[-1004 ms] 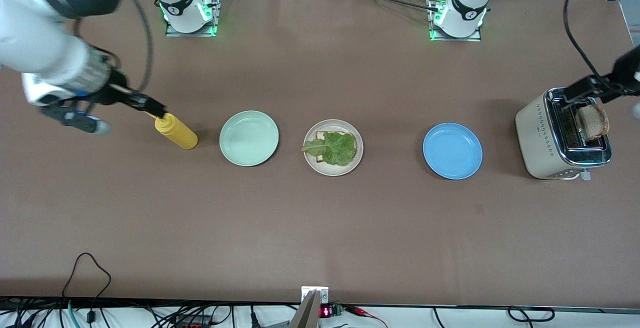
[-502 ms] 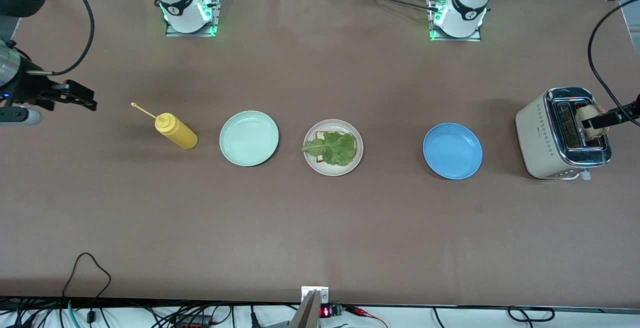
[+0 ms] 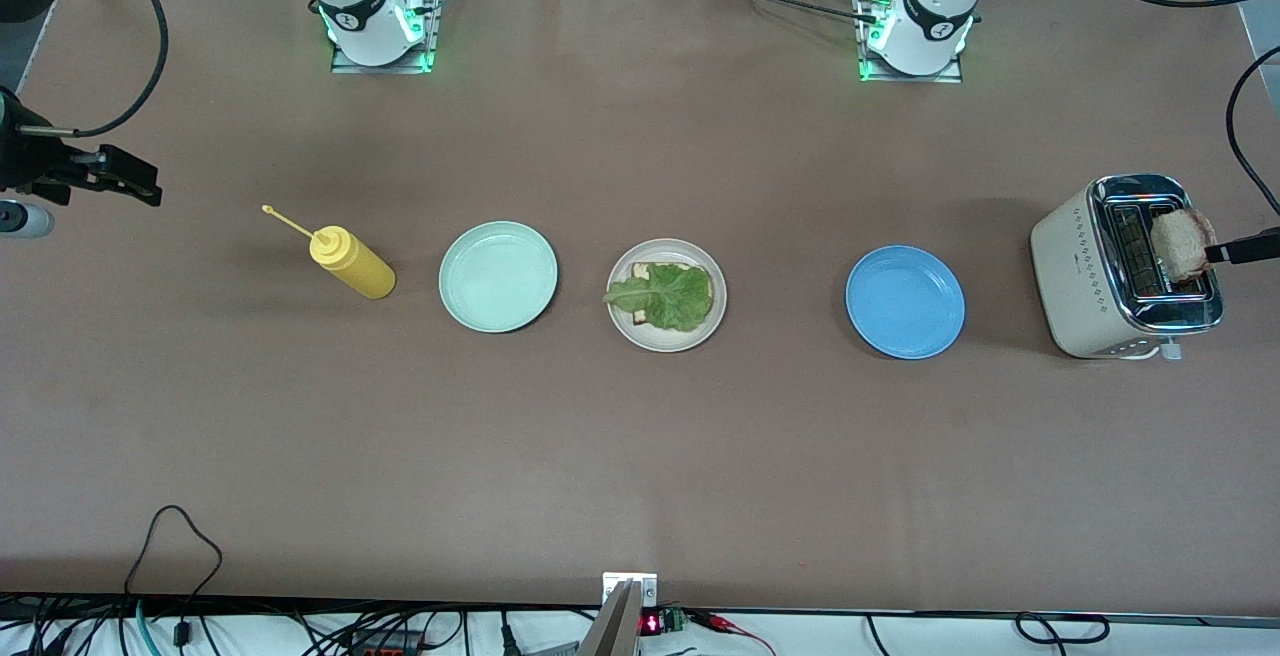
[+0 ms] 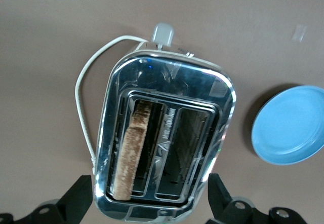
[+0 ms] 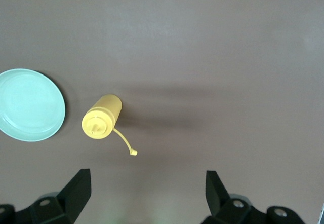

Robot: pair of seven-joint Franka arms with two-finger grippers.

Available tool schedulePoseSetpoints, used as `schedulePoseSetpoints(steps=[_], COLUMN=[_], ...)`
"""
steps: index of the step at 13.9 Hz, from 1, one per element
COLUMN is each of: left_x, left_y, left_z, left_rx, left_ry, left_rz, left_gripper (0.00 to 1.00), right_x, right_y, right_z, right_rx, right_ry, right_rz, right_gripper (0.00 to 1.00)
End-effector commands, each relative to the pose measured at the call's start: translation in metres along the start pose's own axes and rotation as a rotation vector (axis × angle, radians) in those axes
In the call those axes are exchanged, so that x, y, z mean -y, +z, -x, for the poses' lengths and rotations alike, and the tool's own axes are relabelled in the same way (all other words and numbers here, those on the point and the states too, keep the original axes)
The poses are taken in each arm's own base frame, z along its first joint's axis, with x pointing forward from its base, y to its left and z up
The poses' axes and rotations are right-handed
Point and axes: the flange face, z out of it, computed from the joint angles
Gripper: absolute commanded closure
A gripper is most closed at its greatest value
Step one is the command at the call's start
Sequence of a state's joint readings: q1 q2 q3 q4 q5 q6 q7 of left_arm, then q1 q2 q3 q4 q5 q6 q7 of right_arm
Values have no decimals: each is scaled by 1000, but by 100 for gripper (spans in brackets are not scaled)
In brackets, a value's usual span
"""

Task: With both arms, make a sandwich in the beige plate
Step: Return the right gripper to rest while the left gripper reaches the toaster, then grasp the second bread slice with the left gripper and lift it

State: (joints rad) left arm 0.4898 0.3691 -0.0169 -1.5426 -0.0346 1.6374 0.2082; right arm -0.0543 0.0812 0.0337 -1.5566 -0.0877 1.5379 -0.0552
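Worktop (image 3: 640, 456) lies bare and brown across the wide strip nearest the front camera, with cables hanging along that edge. Farther in, a row of things runs from end to end with open gaps between them. The beige plate (image 3: 667, 296) sits mid-row and carries a toast slice (image 3: 640, 288) under a lettuce leaf (image 3: 668, 296) whose tip pokes over the rim. Toward the right arm's end stand the mint green plate (image 3: 498, 276) and then the yellow squeeze bottle (image 3: 352, 263), its cap tether trailing loose. Toward the left arm's end are the blue plate (image 3: 905, 302) and, close to the worktop's edge, the toaster (image 3: 1090, 271); a second toast slice (image 4: 130, 153) stands in one of its slots, the other slot empty.

The left tool (image 4: 152, 196) hangs over the toaster, fingers spread wide and holding nothing. The right tool (image 5: 147, 191) is up over the bare ground beside the bottle, also spread and empty.

Farthest back, a broad clear band leads to the two arm bases.
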Motion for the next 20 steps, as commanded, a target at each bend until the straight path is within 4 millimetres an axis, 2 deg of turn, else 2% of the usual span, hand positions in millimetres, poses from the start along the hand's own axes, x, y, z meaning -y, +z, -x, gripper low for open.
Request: schedulePoseSetpoints(steps=[1,5,7,8,11,16,18,20], left_x=[13,21,20,20,21,21,20,20], left_y=[17,47,49,50,57,61,51,27], left_z=[-2,-6,-6,-6,-5,-5,-5,-3], left_rx=[48,108,114,119,145,161,149,108], left_ry=[36,29,20,17,4,31,81,132], left_rz=[1,-18,-18,-17,-11,-3,-1,-8], left_gripper=[0,0,2,6,30,71,86,96], right_x=[5,-4,-2,0,7,2,4,5], right_y=[-8,-11,-8,-7,-6,-6,-6,-2], right_z=[3,8,6,4,3,4,3,1], right_rx=[4,3,3,0,2,0,-2,5], right_ry=[-13,21,25,26,18,29,24,25], right_rz=[-1,-69,-70,-71,-81,-85,-86,-96], right_gripper=[0,0,0,0,0,0,0,0])
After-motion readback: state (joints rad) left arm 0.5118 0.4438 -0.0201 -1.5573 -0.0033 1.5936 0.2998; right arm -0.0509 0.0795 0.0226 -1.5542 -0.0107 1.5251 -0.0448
